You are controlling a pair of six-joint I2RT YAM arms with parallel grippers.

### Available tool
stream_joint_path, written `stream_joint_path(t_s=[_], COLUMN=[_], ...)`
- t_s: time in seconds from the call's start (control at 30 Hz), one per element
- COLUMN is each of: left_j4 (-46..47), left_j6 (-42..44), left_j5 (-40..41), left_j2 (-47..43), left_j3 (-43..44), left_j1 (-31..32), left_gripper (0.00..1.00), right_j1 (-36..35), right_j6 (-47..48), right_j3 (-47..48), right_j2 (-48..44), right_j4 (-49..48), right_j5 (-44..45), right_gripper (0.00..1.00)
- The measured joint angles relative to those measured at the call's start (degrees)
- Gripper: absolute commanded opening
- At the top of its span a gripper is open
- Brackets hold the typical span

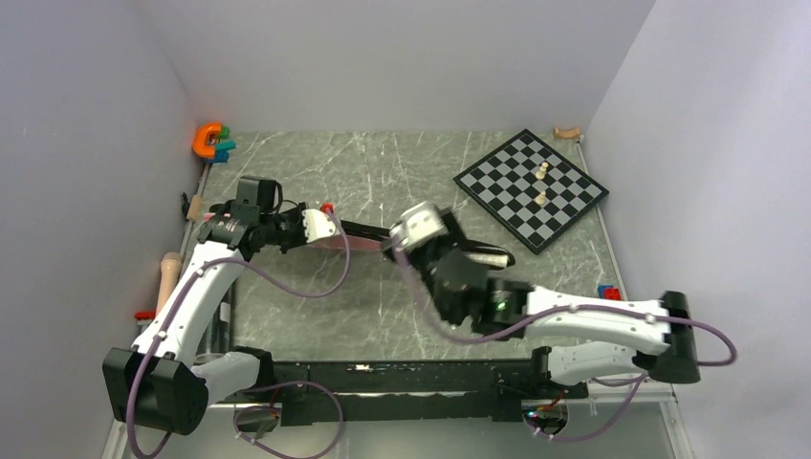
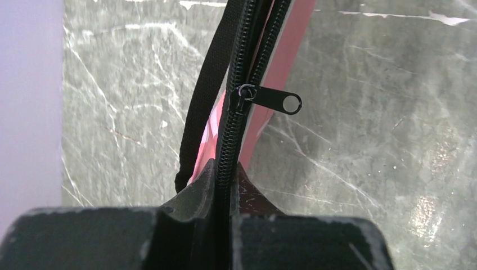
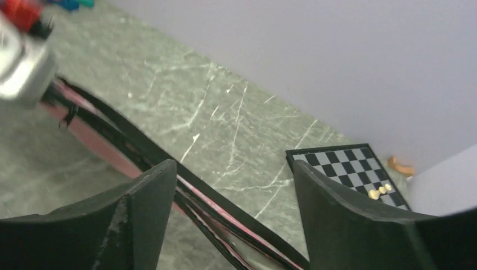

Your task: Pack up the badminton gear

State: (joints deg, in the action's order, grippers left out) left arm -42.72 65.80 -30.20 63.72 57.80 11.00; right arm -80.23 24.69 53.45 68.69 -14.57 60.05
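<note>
The pink racket bag (image 1: 325,245) lies on edge across the middle of the table, its black zipper side up. My left gripper (image 1: 330,232) is shut on the bag's zipper edge (image 2: 236,140). The zipper pull (image 2: 273,101) sits just beyond my fingertips and the black strap (image 2: 205,95) hangs to the left. My right gripper (image 1: 394,245) is open, and in the right wrist view (image 3: 233,169) the bag's edge (image 3: 95,140) passes below and between the fingers without touching them. Rackets, shuttlecocks and the tube are hidden or out of view.
A chessboard (image 1: 531,189) with pale pieces lies at the back right and also shows in the right wrist view (image 3: 343,163). An orange C-shaped toy (image 1: 205,140) sits in the back left corner. A wooden handle (image 1: 169,273) lies off the table's left edge. Walls enclose three sides.
</note>
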Motion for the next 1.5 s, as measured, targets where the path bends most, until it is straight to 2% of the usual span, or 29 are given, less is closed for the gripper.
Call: stream_joint_path(t_s=[0.1, 0.23, 0.33, 0.47, 0.67, 0.9, 1.1, 1.3, 1.5], left_j4=[2.2, 5.0, 6.0, 6.8, 7.0, 6.9, 6.9, 6.9, 6.6], left_j6=[-4.5, -9.9, -13.0, -15.8, -18.8, -23.6, -28.9, -32.0, -33.5], left_j5=[3.1, 6.3, 7.4, 8.1, 9.1, 9.2, 9.2, 9.1, 9.0], left_j2=[1.6, 2.8, 2.9, 2.9, 2.9, 2.9, 2.9, 2.9, 2.9], left_j3=[0.1, 0.1, 0.3, 0.7, 0.7, 1.9, 3.9, 4.6, 4.6], left_j1=[0.7, 1.6, 2.1, 3.5, 5.5, 6.5, 7.0, 7.9, 8.7], left_gripper=[0.00, 0.00, 0.00, 0.00, 0.00, 0.00, 0.00, 0.00, 0.00], right_j1=[5.4, 12.3, 16.8, 22.9, 30.3, 32.4, 32.4, 32.5, 32.9], right_j6=[-13.4, -29.7, -40.2, -52.3, -68.9, -83.9, -90.4, -91.4, -92.5], right_j3=[6.4, 14.7, 14.8, 10.2, -0.3, -4.4, -5.2, -5.5, -3.2], right_j2=[-4.9, -5.8, -7.3, -9.5, -5.7, 4.4, 10.0, 12.1, 19.2], right_j4=[12.4, 26.2, 31.3, 31.8, 21.8, 4.6, -5.8, -11.6, -17.6], right_j5=[-6.6, -17.5, -27.7, -41.0, -62.5, -76.5, -79.2, -76.3, -75.3], right_gripper=[0.85, 0.78, 0.76, 0.74, 0.70, 0.64, 0.60, 0.59, 0.57])
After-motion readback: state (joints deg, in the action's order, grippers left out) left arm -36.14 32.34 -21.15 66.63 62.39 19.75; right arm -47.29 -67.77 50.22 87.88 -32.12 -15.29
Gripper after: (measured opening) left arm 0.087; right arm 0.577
